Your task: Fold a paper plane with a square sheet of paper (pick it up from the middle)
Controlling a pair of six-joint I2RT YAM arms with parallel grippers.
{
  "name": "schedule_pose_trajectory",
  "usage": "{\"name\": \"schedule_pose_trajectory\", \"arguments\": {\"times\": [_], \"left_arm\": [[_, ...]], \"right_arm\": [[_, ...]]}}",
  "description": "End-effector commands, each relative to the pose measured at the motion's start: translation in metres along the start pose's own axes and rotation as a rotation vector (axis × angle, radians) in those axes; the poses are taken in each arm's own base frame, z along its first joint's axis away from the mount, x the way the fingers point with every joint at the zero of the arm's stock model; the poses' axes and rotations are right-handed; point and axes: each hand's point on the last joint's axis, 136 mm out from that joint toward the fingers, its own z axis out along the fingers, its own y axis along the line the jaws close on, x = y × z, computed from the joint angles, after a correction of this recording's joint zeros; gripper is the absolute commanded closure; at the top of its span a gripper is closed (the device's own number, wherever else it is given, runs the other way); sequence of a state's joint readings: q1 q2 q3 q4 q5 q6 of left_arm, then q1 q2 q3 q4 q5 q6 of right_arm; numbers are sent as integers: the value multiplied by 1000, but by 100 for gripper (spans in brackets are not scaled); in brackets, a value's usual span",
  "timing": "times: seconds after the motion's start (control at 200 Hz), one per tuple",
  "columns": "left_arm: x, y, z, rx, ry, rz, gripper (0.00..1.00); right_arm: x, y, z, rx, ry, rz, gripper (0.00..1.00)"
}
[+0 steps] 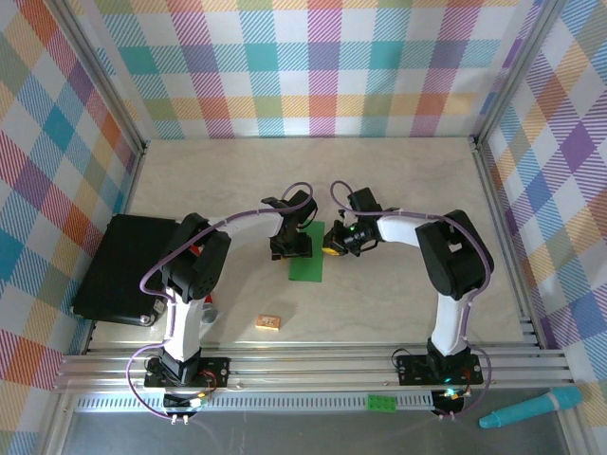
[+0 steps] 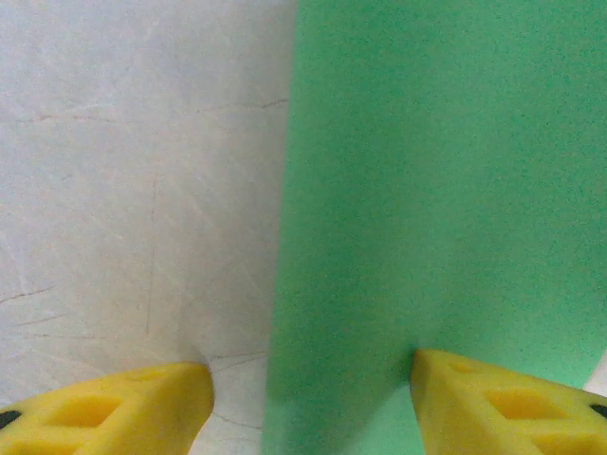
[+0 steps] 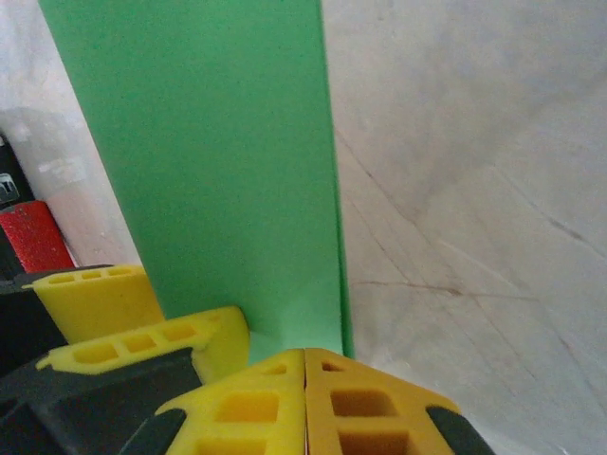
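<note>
Where the square sheet of paper (image 1: 308, 268) (image 2: 446, 190) (image 3: 218, 161) lies: flat, mid-counter (image 1: 408, 175), between both pincers.
Shape: narrow strip, not square; probably one lengthwise fold made.
Left pincer (image 1: 289, 246) (image 2: 311, 379): open, straddling a long edge.
Right pincer (image 1: 334, 242) (image 3: 304, 355): closed at the sheet's other long edge; paper nipped or not, cannot tell.
Remaining: nose and wings, by my judgement.

The pale table (image 1: 398, 180) carries a green paper (image 1: 307, 267) at its middle, a small wooden block (image 1: 269, 323) nearer the front, and a black case (image 1: 119, 270) at its left edge.
</note>
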State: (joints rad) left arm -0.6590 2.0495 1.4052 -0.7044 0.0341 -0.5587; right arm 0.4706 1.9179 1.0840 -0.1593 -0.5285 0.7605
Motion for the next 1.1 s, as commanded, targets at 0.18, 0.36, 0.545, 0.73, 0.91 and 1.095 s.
{"name": "schedule_pose_trajectory", "arguments": {"times": [0.18, 0.36, 0.545, 0.73, 0.91, 1.095], "left_arm": [[46, 34, 71, -120, 180, -17, 38], [47, 34, 71, -119, 181, -19, 38], [47, 34, 71, -119, 183, -20, 38], [46, 32, 68, -114, 178, -22, 38], [44, 31, 62, -110, 164, -21, 38], [41, 31, 58, -108, 153, -20, 38]], "right_arm": [[-6, 13, 14, -52, 20, 8, 94], [-4, 12, 20, -53, 34, 7, 96], [-4, 9, 20, -39, 30, 7, 96], [-3, 6, 20, -27, 32, 3, 96], [-1, -5, 25, 10, 40, 13, 96], [2, -19, 29, 55, 51, 22, 97]]}}
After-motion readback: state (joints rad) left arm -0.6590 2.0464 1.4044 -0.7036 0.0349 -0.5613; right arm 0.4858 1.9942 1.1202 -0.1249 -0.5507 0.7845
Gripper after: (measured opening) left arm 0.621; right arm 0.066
